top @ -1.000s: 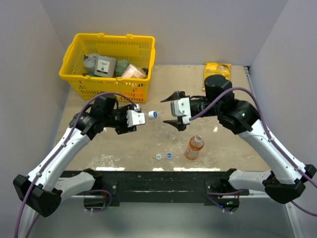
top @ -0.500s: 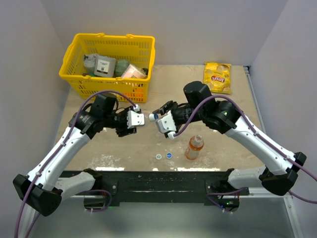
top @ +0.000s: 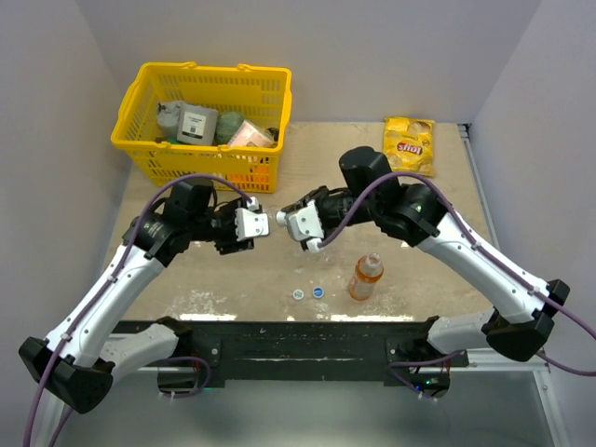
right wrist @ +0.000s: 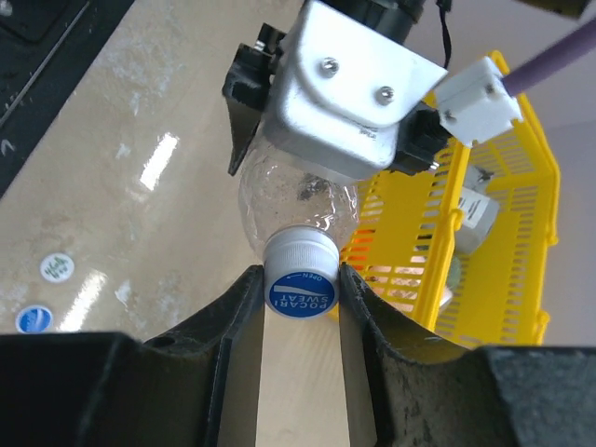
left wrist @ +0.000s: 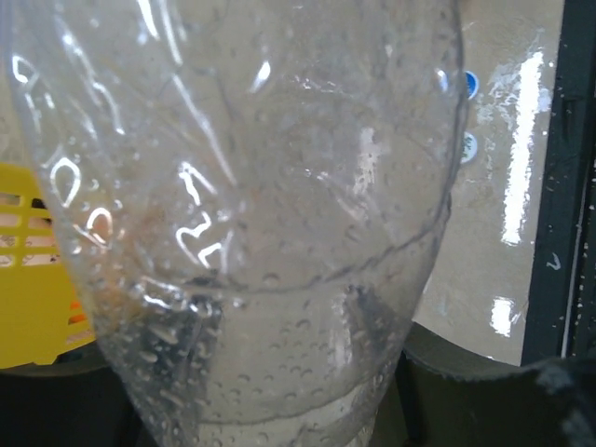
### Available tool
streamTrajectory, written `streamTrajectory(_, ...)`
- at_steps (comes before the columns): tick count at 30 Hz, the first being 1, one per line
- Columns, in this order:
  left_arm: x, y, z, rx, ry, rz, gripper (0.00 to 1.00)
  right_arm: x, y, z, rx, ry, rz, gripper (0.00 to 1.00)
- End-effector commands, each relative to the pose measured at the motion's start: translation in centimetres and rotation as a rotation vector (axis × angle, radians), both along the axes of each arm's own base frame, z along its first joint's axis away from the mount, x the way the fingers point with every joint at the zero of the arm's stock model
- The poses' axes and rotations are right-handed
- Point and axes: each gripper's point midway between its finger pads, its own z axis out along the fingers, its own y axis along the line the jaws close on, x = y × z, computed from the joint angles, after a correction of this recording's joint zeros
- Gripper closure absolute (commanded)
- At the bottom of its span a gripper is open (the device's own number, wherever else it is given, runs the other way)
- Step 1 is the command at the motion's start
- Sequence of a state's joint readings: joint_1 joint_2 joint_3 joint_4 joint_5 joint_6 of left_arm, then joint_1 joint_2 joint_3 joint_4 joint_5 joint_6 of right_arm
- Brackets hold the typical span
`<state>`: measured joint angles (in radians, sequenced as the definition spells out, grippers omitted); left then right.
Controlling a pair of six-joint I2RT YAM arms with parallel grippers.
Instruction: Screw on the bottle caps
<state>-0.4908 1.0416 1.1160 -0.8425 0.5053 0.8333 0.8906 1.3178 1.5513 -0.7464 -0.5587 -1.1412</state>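
Right tool (right wrist: 300, 277) has closed on blue cap (right wrist: 301, 292) atop clear bottle (left wrist: 261, 233) gripped by left tool (top: 253, 223).

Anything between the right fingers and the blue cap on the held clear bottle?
Nothing visible. The right fingers clamp both sides of the small blue round plastic cap, which sits on the neck of the clear plastic bottle.

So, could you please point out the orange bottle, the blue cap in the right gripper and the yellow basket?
orange bottle (top: 366, 277): top view, its body.
blue cap (right wrist: 301, 292): right wrist view, its printed top.
yellow basket (top: 177, 158): top view, front wall.
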Motion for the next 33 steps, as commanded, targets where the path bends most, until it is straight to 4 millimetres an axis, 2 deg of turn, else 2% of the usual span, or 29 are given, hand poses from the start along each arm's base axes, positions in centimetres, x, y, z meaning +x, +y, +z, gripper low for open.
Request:
streamTrajectory(1, 4.9, 1.3, 5.6, -0.088, -0.315, 0.207, 1.0, 0.7, 2.7, 1.4, 0.091, 0.333, -0.155, 1.0)
streamTrajectory(3, 5.6, 2.4, 6.8, -0.119, -0.411, 0.297, 1.0, 1.4, 3.5, 2.7, 0.147, 0.474, -0.212, 1.0)
streamTrajectory(4, 6.7, 3.1, 8.8, -0.149, -0.508, 0.375, 1.0, 1.2, 4.3, 2.3, 0.155, 0.648, -0.255, 1.0)
streamTrajectory(5, 6.7, 3.4, 9.4, -0.163, -0.548, 0.403, 1.0, 1.5, 4.5, 2.7, 0.178, 0.718, -0.275, 1.0)
streamTrajectory(6, 6.3, 3.5, 9.2, -0.169, -0.581, 0.405, 1.0, 2.6, 4.6, 3.1, 0.212, 0.781, -0.303, 1.0)
streamTrajectory(7, 6.7, 4.0, 10.2, -0.166, -0.651, 0.432, 1.0, 2.6, 5.1, 2.7, 0.208, 0.918, -0.327, 1.0)
streamTrajectory(11, 6.7, 3.9, 9.8, -0.137, -0.695, 0.443, 1.0, 4.8, 5.2, 3.7, 0.275, 1.056, -0.385, 1.0)
streamTrajectory(12, 6.8, 3.6, 9.3, -0.122, -0.677, 0.431, 0.92, 5.0, 5.2, 4.1, 0.282, 1.057, -0.39, 1.0)
streamTrajectory(13, 6.5, 3.3, 8.6, -0.113, -0.648, 0.405, 0.84, 5.4, 5.1, 5.4, 0.307, 1.042, -0.387, 1.0)
streamTrajectory(14, 6.3, 3.0, 8.5, -0.119, -0.636, 0.389, 0.61, 6.3, 4.9, 5.2, 0.305, 1.04, -0.424, 1.0)
streamTrajectory(15, 5.8, 2.5, 8.1, -0.133, -0.609, 0.36, 0.47, 6.8, 4.7, 5.7, 0.314, 1.03, -0.44, 1.0)
streamTrajectory(16, 5.6, 2.5, 8.0, -0.14, -0.601, 0.358, 0.33, 7.3, 4.2, 7.6, 0.348, 0.981, -0.437, 1.0)
streamTrajectory(17, 5.2, 2.2, 7.7, -0.147, -0.588, 0.333, 0.1, 8.5, 3.5, 7.1, 0.335, 0.97, -0.497, 1.0)
streamTrajectory(18, 5.0, 2.2, 7.5, -0.152, -0.577, 0.334, 0.01, 9.1, 2.9, 7.5, 0.337, 0.926, -0.508, 1.0)
streamTrajectory(19, 4.9, 2.4, 7.6, -0.156, -0.573, 0.344, 0.0, 9.4, 2.2, 9.2, 0.359, 0.855, -0.501, 1.0)
streamTrajectory(21, 4.8, 2.9, 7.4, -0.152, -0.571, 0.363, 0.01, 10.9, 0.0, 9.0, 0.336, 0.785, -0.576, 1.0)
streamTrajectory(22, 4.7, 2.9, 7.6, -0.159, -0.574, 0.365, 0.0, 11.2, -0.9, 10.2, 0.356, 0.748, -0.594, 1.0)
streamTrajectory(24, 4.4, 3.1, 7.8, -0.168, -0.581, 0.367, 0.01, 13.1, -3.8, 10.0, 0.338, 0.668, -0.701, 1.0)
streamTrajectory(25, 4.4, 3.1, 7.8, -0.174, -0.578, 0.372, 0.01, 13.4, -4.9, 11.1, 0.355, 0.621, -0.723, 1.0)
streamTrajectory(29, 4.3, 3.3, 8.2, -0.207, -0.582, 0.389, 0.0, 16.5, -11.1, 12.5, 0.399, 0.511, -0.921, 1.0)
streamTrajectory(33, 4.4, 3.2, 8.0, -0.22, -0.595, 0.389, 0.01, 17.8, -15.3, 13.1, 0.421, 0.436, -1.049, 1.0)
